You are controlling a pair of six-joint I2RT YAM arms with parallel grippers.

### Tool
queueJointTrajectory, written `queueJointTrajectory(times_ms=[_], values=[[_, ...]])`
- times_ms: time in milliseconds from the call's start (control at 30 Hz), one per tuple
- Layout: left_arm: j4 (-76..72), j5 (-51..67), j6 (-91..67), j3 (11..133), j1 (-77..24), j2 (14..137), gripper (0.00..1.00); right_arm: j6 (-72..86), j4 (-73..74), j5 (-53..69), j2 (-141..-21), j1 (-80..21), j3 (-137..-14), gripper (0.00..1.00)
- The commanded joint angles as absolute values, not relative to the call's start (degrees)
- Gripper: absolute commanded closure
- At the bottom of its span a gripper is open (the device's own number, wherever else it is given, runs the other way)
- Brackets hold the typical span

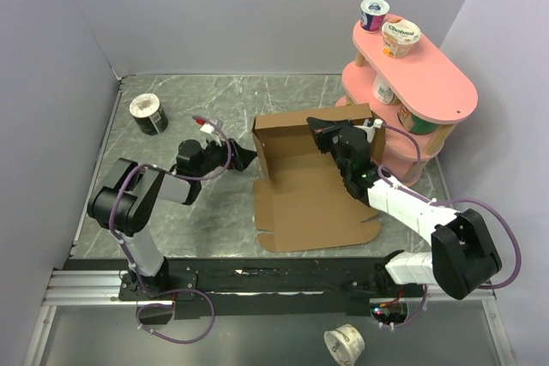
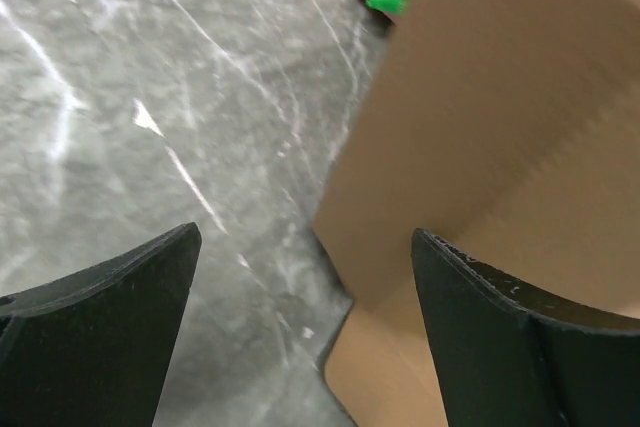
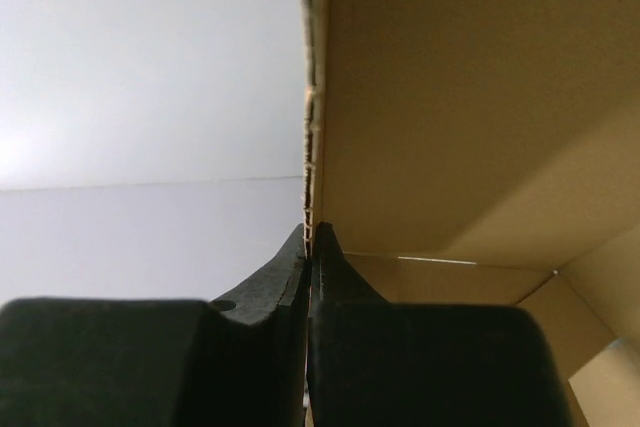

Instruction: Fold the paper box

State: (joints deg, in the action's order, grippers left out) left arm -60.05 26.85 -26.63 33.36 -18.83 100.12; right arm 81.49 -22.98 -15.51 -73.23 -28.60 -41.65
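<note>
- Right gripper (image 1: 333, 136) reaches over the box from the near right. It is pinched shut on the top edge of the raised back wall, and the wrist view shows cardboard clamped between its fingers (image 3: 278, 285).
- Left gripper (image 1: 244, 159) hangs wide open and holds nothing, just beside the box's left wall.
- Grey marble-patterned table (image 1: 197, 220) carries everything.
- Paper box (image 1: 309, 203) lies mid-table between the arms, its back and side walls up and its broad lid panel flat toward the arm bases.
- Pink shelf (image 1: 429, 83) stands close behind the box's right side.
- Likely step: setting up the side walls. Next, the left gripper probably needs to close on the left wall and steady it before the lid folds over.
</note>
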Motion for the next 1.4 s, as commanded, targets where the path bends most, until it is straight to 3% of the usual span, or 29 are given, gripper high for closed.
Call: queueJointTrajectory(times_ms=[0,333,867,1000,1367], values=[[-68.7,26.6,-25.9,32.1,-21.4,99.8,0.07,80.3,-26.9,-18.4,-71.8,-28.2,-39.6,1.0],[-78.5,24.8,-26.3,28.7,-25.0,97.4,0.01,80.2,-24.9,-18.4,-71.2,-28.2,-39.8,1.0],[-77.4,26.6,-25.0,35.5,-26.1,100.4,0.04,80.2,-23.6,-18.4,-70.2,-28.3,-39.7,1.0],[-73.7,23.6,-22.4,37.2,-27.7,100.9,0.03,80.2,-23.4,-18.4,-70.2,-28.3,-39.6,1.0],[-66.6,0.2,-19.7,40.0,-34.4,102.4,0.01,81.2,-23.7,-16.7,-70.8,-28.3,-38.9,1.0]])
